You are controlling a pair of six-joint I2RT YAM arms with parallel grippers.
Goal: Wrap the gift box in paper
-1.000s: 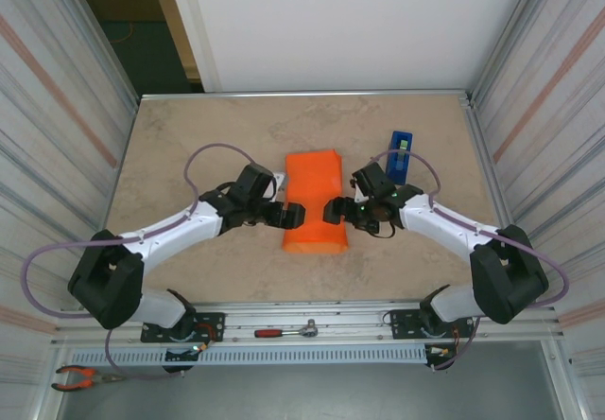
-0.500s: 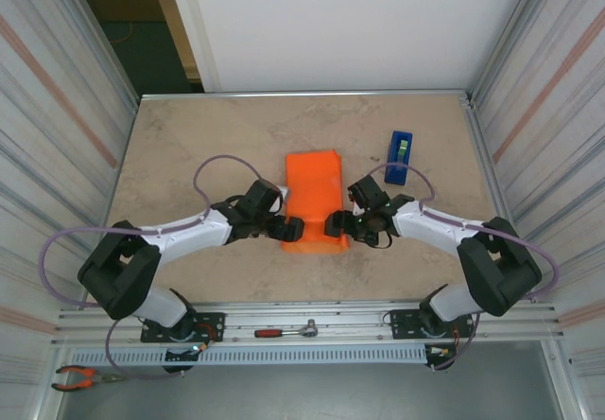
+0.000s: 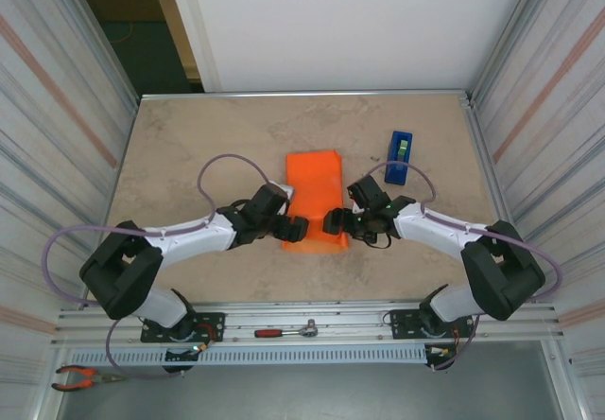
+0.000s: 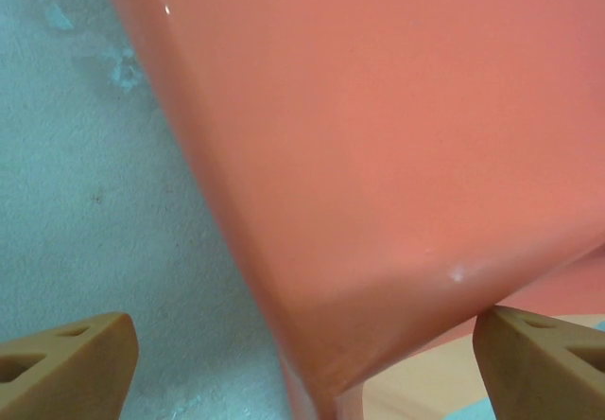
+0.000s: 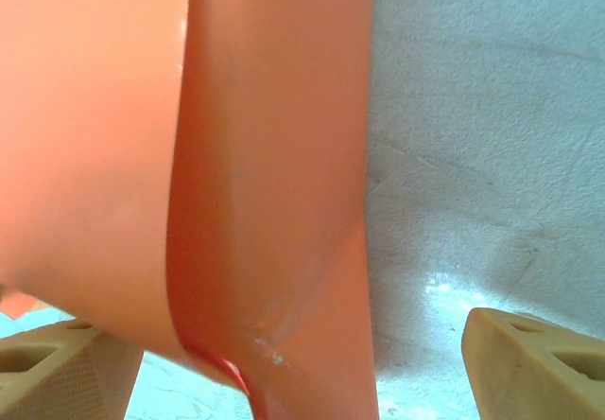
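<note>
Closing from here could crease or tear the paper (image 4: 378, 155). The left gripper (image 3: 294, 230) and right gripper (image 3: 335, 221) each straddle a loose near corner of the gift box (image 3: 315, 188) with jaws released, holding nothing. The box lies mid-table (image 3: 189, 136), wrapped in orange. Since one second ago, both grippers have moved lower; the box has stayed put.

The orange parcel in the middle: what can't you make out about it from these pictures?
- Top view: the gift box is hidden by the paper; taped or not is too small to tell.
- Top view: the paper's near corners sit under both arms' jaws, so any contact is hidden.
- Both wrist views: the paper is blurred by closeness and cut off by the frame edges.
</note>
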